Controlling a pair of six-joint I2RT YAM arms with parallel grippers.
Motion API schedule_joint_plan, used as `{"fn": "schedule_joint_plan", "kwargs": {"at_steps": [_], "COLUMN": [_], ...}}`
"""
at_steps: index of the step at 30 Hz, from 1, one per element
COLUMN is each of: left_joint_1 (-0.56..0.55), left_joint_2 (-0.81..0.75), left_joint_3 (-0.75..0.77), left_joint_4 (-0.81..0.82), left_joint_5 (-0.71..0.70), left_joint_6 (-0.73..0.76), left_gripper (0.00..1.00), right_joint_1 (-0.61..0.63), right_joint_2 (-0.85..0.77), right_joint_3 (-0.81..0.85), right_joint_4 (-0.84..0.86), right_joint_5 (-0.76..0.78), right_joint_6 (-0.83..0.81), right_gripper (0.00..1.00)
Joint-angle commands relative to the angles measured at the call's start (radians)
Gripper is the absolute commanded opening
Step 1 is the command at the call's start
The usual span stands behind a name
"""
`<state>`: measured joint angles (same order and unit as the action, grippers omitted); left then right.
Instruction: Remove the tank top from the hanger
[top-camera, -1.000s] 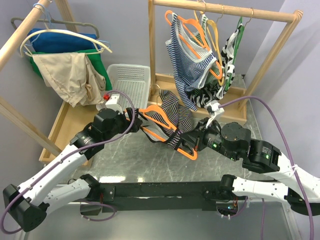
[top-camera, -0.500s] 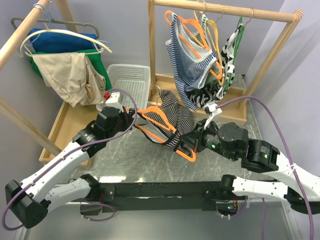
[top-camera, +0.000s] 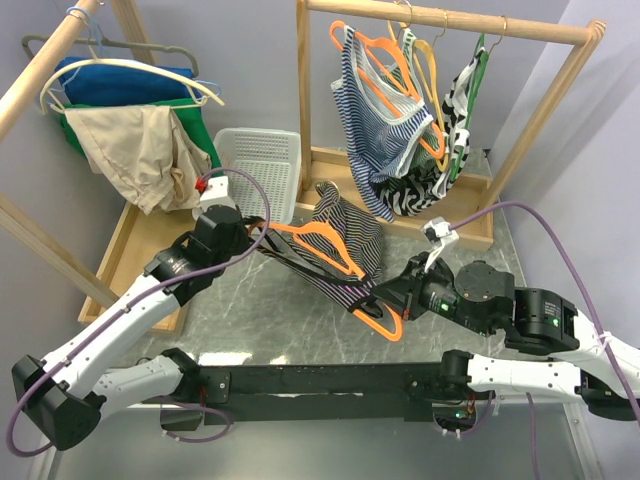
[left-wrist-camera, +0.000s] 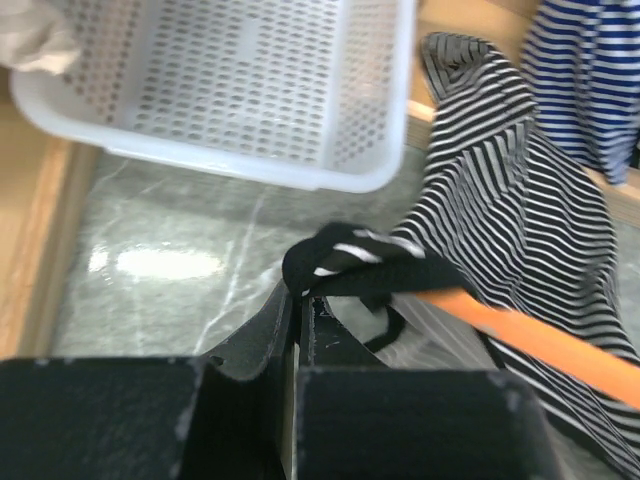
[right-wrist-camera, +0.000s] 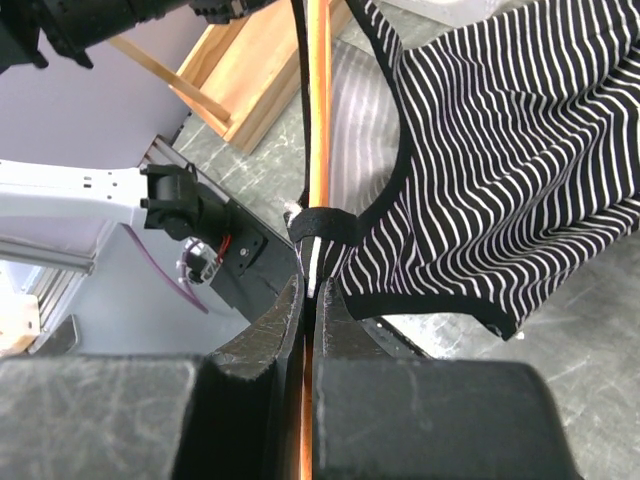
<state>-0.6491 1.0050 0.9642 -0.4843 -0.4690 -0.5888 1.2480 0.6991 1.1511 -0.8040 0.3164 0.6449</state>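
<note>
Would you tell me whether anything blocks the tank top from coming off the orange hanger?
Yes: a strap loops around the orange hanger right in front of the right gripper, which clamps that hanger arm. The left gripper pinches the tank top directly.

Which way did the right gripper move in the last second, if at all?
Yes. The right gripper pulled back, nearer the robot, farther from the wooden rack base.

We log both arms stretched forward, wrists turned toward each other. Left gripper (left-wrist-camera: 300, 300) clamped on tank top (left-wrist-camera: 520, 200) strap at fingertips; right gripper (right-wrist-camera: 312, 285) clamped on hanger (right-wrist-camera: 318, 120).
</note>
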Motion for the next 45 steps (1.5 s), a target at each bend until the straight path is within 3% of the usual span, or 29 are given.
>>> {"fn": "schedule_joint_plan", "kwargs": {"at_steps": [1, 9, 19, 28, 31, 34, 37, 39, 40, 41, 44, 45], "left_joint_1": [0.054, 0.232, 0.23, 0.223, 0.194, 0.116, 0.016, -0.039, -0.056, -0.088, -0.139, -0.152], "left_joint_2": [0.014, 0.041, 0.064, 0.03, 0.03, 0.012, -0.044, -0.08, -0.109, -0.12, -0.144, -0.149], "left_joint_3": [0.054, 0.07, 0.015, -0.039, -0.03, -0.033, -0.048, -0.058, -0.059, -0.059, -0.038, -0.016], "left_joint_4": [-0.048, -0.086, -0.14, -0.111, -0.117, -0.12, -0.093, -0.079, -0.08, -0.08, -0.112, -0.12], "left_joint_5": [-0.099, 0.016, 0.183, 0.25, 0.288, 0.302, 0.331, 0.358, 0.359, 0.365, 0.351, 0.342], "left_joint_6": [-0.008, -0.002, -0.023, -0.022, 0.003, -0.002, -0.037, -0.048, -0.068, -0.069, -0.075, -0.074], "left_gripper": [0.02, 0.09, 0.13, 0.14, 0.14, 0.15, 0.23, 0.22, 0.24, 0.37, 0.46, 0.54], "right_joint_1": [0.033, 0.057, 0.067, 0.067, 0.067, 0.067, 0.067, 0.067, 0.067, 0.067, 0.065, 0.067], "right_joint_2": [-0.035, -0.087, -0.13, -0.125, -0.102, -0.075, -0.029, -0.007, 0.011, 0.017, 0.025, 0.023], "right_joint_3": [0.001, -0.014, -0.047, -0.068, -0.073, -0.074, -0.059, -0.045, -0.044, -0.044, -0.063, -0.073], "right_joint_4": [-0.009, -0.001, 0.149, 0.221, 0.232, 0.232, 0.203, 0.166, 0.158, 0.151, 0.135, 0.138], "right_joint_5": [0.026, 0.043, 0.11, 0.124, 0.148, 0.19, 0.223, 0.243, 0.243, 0.253, 0.254, 0.251], "right_joint_6": [0.036, 0.047, -0.014, -0.051, -0.056, -0.053, -0.048, -0.033, -0.027, -0.018, 0.01, 0.016], "right_gripper": [0.0, 0.0, 0.0, 0.0, 0.0, 0.0, 0.0, 0.0, 0.0, 0.0, 0.0, 0.0]}}
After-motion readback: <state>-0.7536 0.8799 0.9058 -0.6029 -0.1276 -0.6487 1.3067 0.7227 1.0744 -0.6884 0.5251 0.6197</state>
